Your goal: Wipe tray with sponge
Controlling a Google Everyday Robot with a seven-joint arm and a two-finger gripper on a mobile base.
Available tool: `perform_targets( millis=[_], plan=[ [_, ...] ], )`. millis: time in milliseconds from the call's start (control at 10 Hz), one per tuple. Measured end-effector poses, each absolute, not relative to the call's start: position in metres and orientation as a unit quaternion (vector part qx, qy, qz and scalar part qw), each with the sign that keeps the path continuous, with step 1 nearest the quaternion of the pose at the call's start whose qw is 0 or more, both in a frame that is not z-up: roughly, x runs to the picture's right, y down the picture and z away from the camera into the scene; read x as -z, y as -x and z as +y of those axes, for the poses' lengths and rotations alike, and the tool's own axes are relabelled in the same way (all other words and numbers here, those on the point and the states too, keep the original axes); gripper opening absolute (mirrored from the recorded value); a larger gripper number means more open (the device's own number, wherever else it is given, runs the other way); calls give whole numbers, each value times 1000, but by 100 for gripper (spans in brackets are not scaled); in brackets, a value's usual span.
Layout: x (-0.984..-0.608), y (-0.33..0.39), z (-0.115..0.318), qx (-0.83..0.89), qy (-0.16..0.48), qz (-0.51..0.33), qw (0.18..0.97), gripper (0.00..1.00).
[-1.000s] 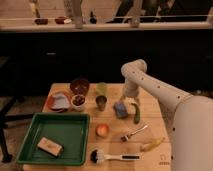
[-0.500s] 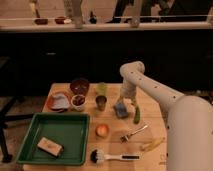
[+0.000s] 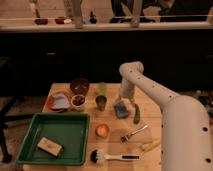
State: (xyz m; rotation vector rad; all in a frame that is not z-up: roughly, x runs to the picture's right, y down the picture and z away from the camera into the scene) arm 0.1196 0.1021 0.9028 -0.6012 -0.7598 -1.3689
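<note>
Camera view: end effector [image 3: 121,101] over sponge [image 3: 121,109], wood tbl [image 3: 150,120], dark cabinets [image 3: 75,55] behind.

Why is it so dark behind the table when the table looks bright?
In the camera view the light seems to fall on the wooden table and the green tray, so they look bright. The cabinets behind get little light and go nearly black. The white arm shines palest of all, and its gripper is low over the blue-grey sponge.

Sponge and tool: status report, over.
Tool open, low over sponge; sponge flat on table. Tray holds tan block. Dark cup close beside sponge.
</note>
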Motion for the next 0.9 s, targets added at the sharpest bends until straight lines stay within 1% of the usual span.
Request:
perform_targets(
  millis=[500, 900],
  plan=[
    [-913, -113, 99, 609, 247, -356, 664, 80],
    [-916, -105, 108, 646, 243, -336, 641, 80]
  ],
)
